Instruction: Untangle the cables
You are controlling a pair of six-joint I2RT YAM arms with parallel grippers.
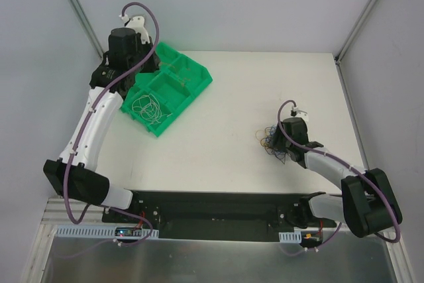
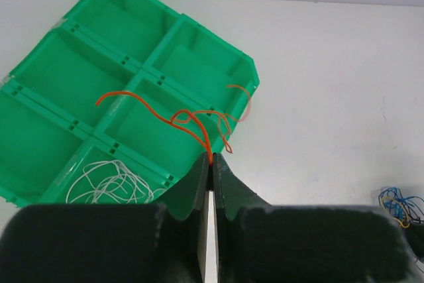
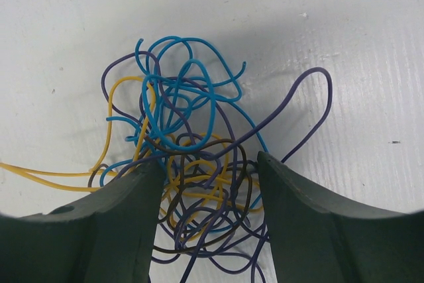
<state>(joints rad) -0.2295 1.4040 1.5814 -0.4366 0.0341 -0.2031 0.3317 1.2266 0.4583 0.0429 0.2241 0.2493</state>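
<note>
Right jaws straddle tangle (image 3: 193, 157), left jaws pinch cable (image 2: 175, 121).

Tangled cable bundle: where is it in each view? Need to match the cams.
Top external: tangled cable bundle on the table, right of centre.
Left wrist: bundle small, low at the right edge.
Right wrist: bundle fills the centre, straddled by the right gripper.
Landmark: green tray, upper left in top external and in left wrist; not in right wrist.
</note>
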